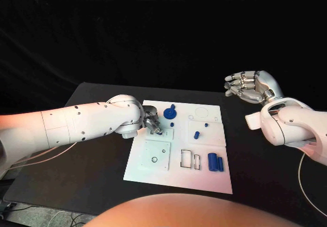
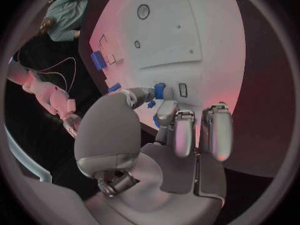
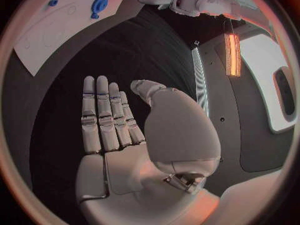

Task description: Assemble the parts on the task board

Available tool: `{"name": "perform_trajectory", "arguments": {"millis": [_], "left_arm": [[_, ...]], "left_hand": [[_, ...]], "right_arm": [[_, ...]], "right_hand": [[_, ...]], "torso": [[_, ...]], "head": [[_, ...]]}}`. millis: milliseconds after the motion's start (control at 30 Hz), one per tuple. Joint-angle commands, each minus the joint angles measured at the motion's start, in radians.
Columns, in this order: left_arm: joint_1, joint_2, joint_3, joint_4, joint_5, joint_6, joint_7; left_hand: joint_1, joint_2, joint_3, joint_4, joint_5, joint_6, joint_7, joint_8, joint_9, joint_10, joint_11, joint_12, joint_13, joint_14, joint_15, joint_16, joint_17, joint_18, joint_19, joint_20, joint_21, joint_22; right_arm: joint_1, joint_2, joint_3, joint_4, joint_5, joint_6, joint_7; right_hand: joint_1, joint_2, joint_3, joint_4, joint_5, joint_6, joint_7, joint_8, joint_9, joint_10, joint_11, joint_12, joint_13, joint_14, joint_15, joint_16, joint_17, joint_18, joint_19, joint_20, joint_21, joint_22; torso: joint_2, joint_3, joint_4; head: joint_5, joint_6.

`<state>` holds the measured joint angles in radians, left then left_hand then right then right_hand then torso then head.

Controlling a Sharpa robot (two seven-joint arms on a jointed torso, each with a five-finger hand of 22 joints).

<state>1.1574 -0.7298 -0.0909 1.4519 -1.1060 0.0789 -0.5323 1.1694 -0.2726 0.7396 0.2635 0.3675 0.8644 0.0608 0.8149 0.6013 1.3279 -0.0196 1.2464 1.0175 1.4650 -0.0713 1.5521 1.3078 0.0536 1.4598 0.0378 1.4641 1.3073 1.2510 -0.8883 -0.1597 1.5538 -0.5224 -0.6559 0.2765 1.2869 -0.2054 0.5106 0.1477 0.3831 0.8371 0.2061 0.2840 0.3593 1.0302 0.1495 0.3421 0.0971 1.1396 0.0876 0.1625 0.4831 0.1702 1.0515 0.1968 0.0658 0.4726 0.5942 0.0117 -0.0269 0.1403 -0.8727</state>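
One white task board (image 1: 176, 176) on one black table (image 1: 81, 179). Blue parts on the board, as far as countable: one large round gear-like piece (image 1: 169, 113), two cylinders lying side by side (image 1: 216, 162), three small pegs (image 1: 197, 135). Two white arms, each with one silver hand: left (image 1: 151, 122), right (image 1: 248, 86).

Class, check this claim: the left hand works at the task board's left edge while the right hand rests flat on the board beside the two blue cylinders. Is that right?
Not quite. The left hand is at the task board, but the right hand is not on it: the head view shows it raised off to the board's right, holding nothing, well away from the two blue cylinders.
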Motion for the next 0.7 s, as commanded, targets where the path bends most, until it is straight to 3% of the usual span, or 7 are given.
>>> {"name": "perform_trajectory", "arguments": {"millis": [33, 700], "left_arm": [[-0.001, 0.004, 0.0, 0.001, 0.011, 0.022, -0.007], [-0.001, 0.029, -0.001, -0.016, 0.039, 0.047, -0.02]], "left_hand": [[0.002, 0.002, 0.225, -0.232, 0.003, 0.013, -0.003, 0.003, 0.001, 0.009, 0.0, 0.004, 0.001, 0.097, -0.005, 0.004, 0.231, -0.012, 0.008, -0.002, 0.003, 0.109], [-0.01, 0.013, 0.226, -0.233, 0.012, 0.019, -0.006, 0.0, 0.0, 0.021, -0.002, 0.016, 0.021, 0.099, -0.006, 0.008, 0.238, -0.015, 0.015, -0.002, 0.011, 0.12]], "right_arm": [[-0.001, 0.0, 0.0, 0.001, -0.004, 0.013, 0.005], [-0.001, 0.001, 0.0, 0.008, -0.003, 0.011, 0.005]], "right_hand": [[-0.013, 0.0, -0.003, -0.002, 0.005, 0.002, 0.012, -0.003, -0.001, 0.005, -0.001, -0.003, -0.001, 0.001, 0.009, -0.005, -0.001, 0.012, -0.003, 0.007, 0.0, -0.001], [-0.01, 0.0, -0.002, -0.007, 0.016, 0.003, 0.011, -0.004, -0.002, 0.007, -0.002, -0.005, -0.008, 0.002, 0.008, -0.009, -0.004, 0.012, -0.002, 0.007, 0.0, -0.011]], "torso": [[0.0, 0.0001, -0.0007], [0.0, 0.0005, -0.0005]], "head": [[0.0, 0.0], [-0.001, 0.0]]}}
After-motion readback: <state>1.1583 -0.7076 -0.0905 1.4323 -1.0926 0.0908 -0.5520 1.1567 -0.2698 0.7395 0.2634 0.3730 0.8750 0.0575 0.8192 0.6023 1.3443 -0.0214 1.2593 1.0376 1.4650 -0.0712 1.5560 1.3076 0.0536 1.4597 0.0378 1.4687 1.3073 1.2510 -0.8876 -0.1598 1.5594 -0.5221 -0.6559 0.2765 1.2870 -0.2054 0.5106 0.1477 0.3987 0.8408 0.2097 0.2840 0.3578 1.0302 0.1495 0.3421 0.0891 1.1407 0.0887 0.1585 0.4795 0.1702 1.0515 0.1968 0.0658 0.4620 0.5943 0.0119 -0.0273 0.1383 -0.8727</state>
